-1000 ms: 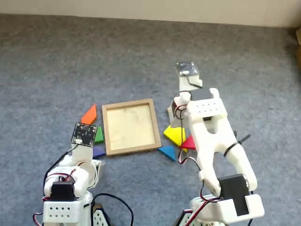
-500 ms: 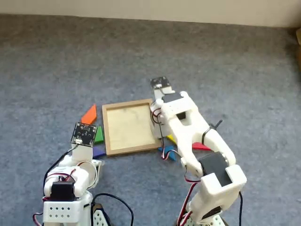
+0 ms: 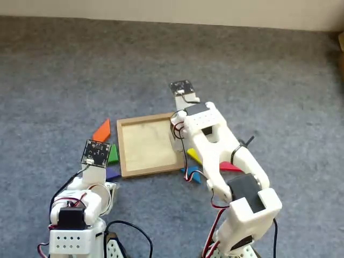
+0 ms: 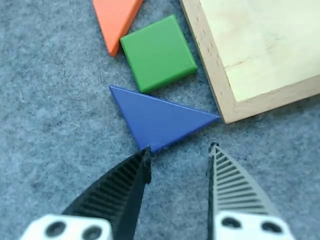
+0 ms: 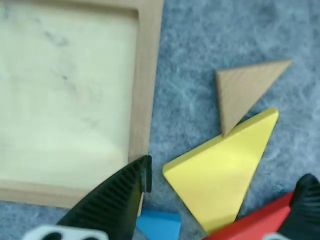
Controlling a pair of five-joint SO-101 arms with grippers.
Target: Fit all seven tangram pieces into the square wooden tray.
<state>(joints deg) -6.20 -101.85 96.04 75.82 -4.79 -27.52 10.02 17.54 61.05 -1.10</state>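
Nearest me on the left, the left gripper hangs low over the grey desk, fingers spread moderately and holding nothing. One tip sits right at the near edge of the blue triangle. Just beyond that lies the green square, close against the triangle's far side, and farther still the orange parallelogram. All three lie on the desk just left of the square wooden tray, whose near-left corner almost meets the triangle's point.

Over on the right, the right gripper is spread wide and holding nothing. One finger is above the tray's right rim near its near corner, the other above the red piece. The yellow triangle lies flat between them, with a light-blue piece nearer me. Beyond the yellow one, a plain wooden triangle touches its far edge. From the high view, the right arm stretches along the tray's right side.
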